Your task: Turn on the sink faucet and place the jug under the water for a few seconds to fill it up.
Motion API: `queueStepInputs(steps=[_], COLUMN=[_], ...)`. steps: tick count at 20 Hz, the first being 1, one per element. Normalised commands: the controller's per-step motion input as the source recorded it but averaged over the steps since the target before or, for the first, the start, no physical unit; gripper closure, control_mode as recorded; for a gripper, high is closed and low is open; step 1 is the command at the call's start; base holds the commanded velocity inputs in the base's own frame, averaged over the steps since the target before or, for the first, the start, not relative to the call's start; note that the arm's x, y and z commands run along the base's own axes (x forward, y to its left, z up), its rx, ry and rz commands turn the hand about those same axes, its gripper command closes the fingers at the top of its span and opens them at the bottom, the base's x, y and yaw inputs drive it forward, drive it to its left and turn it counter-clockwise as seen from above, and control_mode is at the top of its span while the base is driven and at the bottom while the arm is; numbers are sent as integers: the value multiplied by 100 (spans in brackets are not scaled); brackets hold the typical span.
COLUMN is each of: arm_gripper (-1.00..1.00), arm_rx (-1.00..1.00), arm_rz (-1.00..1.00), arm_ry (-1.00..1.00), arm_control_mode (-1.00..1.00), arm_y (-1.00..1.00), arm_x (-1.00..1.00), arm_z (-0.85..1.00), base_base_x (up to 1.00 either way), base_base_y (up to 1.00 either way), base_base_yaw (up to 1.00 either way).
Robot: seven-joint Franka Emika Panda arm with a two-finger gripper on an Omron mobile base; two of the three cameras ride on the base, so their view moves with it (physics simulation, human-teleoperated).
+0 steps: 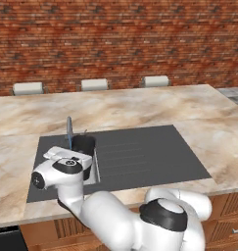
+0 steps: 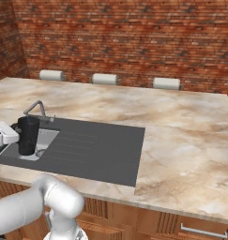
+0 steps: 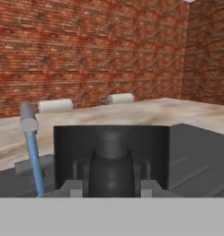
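Arm reaching low and forward over the bench [image 1: 140,105], wrist level, hand beside the sink [image 1: 140,157] basin. Jaws of the gripper [image 3: 111,182] closed on the jug [image 2: 28,135]. Jug upright, long axis vertical, mouth up, held over the basin beside the sink faucet [image 2: 36,107]; water [image 3: 35,161] falls just beside it.

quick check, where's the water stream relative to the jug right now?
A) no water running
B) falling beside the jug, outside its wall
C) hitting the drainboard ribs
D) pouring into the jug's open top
B: in the hand view the water drops from the sink faucet to one side of the jug, clear of its wall, not into its opening.
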Motion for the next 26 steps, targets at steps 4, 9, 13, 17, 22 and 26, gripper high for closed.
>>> queueStepInputs(steps=[4,9,13,17,22,26], arm_gripper=[100,100,100,100,100,100], arm_rx=[0,0,0,0,0,0], arm_rz=[0,0,0,0,0,0], arm_ry=[1,0,0,0,0,0], arm_control_mode=[-100,-100,-100,-100,-100,-100], arm_y=[31,19,20,5,9,13], arm_x=[29,30,28,23,29,24], arm_z=[-19,-21,-23,-26,-30,-31], base_base_x=[0,0,0,0,0,0], base_base_y=[0,0,0,0,0,0], base_base_yaw=[0,0,0,0,0,0])
